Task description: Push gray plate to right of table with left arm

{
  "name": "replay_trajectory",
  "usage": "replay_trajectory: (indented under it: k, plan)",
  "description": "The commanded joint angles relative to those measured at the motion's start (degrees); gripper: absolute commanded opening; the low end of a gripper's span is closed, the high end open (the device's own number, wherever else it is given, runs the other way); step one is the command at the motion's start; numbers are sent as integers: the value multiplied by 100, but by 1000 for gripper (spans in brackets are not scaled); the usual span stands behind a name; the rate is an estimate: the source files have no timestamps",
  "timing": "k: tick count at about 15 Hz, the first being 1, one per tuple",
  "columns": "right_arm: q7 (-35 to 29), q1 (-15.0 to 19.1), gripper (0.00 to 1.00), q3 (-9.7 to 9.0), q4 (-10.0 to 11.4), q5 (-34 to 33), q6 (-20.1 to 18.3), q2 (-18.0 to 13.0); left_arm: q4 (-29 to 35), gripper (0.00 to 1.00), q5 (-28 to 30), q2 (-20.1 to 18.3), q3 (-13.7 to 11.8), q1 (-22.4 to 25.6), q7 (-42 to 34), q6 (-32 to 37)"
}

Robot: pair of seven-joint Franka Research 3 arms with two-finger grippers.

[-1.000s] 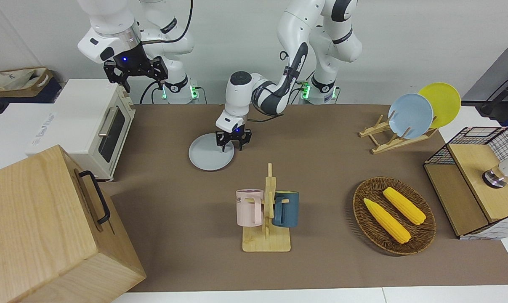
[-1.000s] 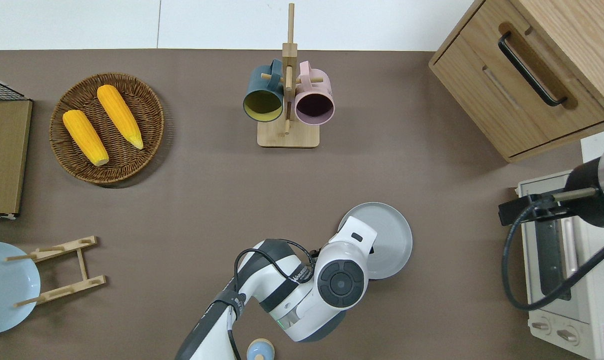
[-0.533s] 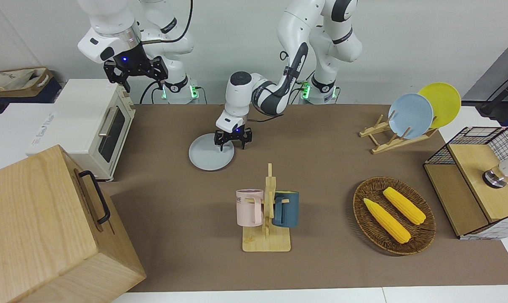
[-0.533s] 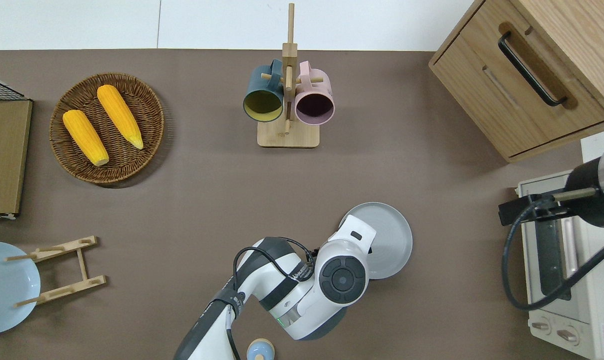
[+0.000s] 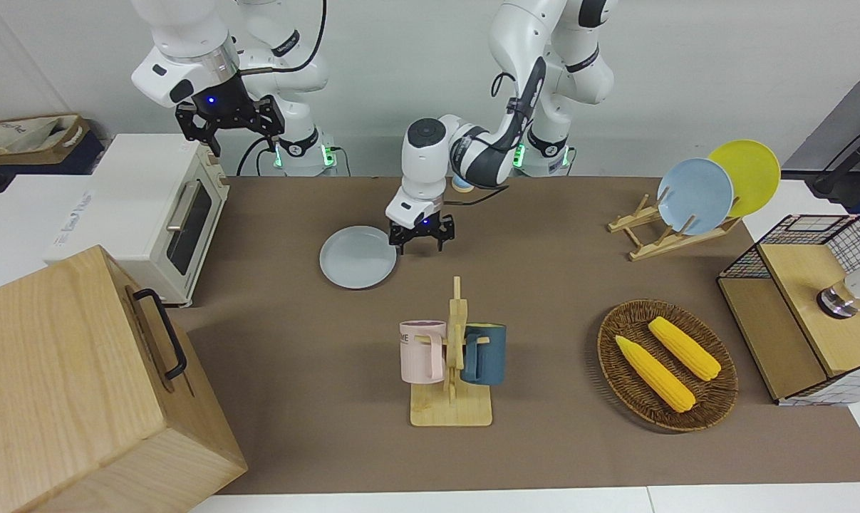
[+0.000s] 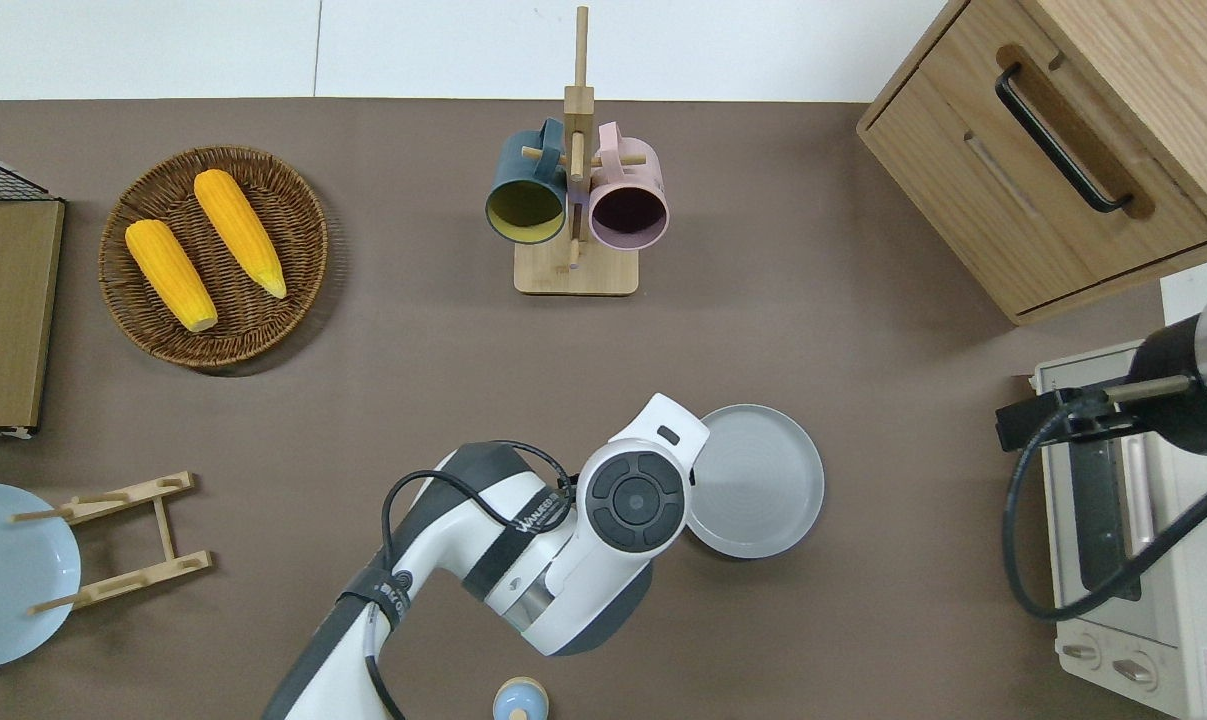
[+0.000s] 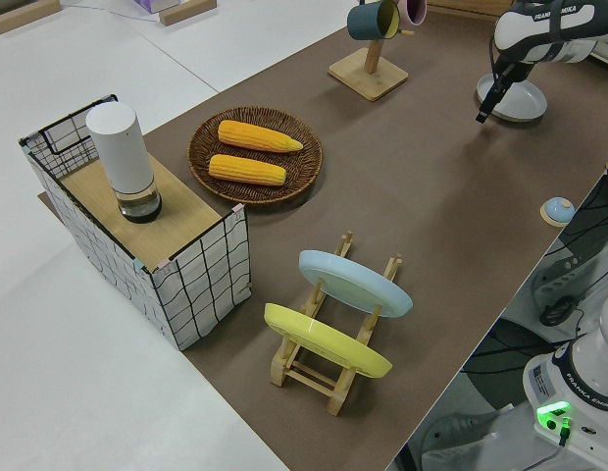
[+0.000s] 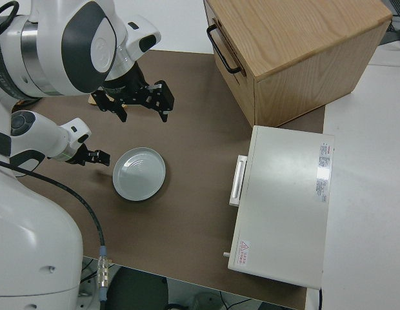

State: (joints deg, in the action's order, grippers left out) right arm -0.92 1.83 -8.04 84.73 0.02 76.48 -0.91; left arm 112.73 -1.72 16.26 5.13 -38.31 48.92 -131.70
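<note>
1. Round pale gray plate (image 5: 358,256) lies flat on the brown-covered tabletop (image 5: 544,285), between the white toaster oven (image 5: 160,214) and the wooden mug rack (image 5: 452,370), nearer the robots than the rack.
2. Left end effector (image 5: 422,237) is low just beside the plate's rim, on the side toward the left arm's end; fingers spread open, gripping nothing. It is rising and moving away from the plate.
3. Contact with the rim: cannot tell.
4. Right arm parked; its end effector (image 5: 230,121) open, empty.
5. Judgement: the plate has room to slide farther.
</note>
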Motion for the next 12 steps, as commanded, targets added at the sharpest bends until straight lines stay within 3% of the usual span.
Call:
replay_trajectory:
  k: [1,6,12]
  plan:
    - [-75,107,983,-92,-53,25,-89,-14,249,989,320,-473,5,341,-706,381]
    - [-75,115,983,-92,-53,25,-89,-14,303,991,716,-974,-21,939,-1726,1066]
    - [-75,107,983,-92,-53,25,-89,-14,276,991,805,-1476,-39,1615,-2570,1893]
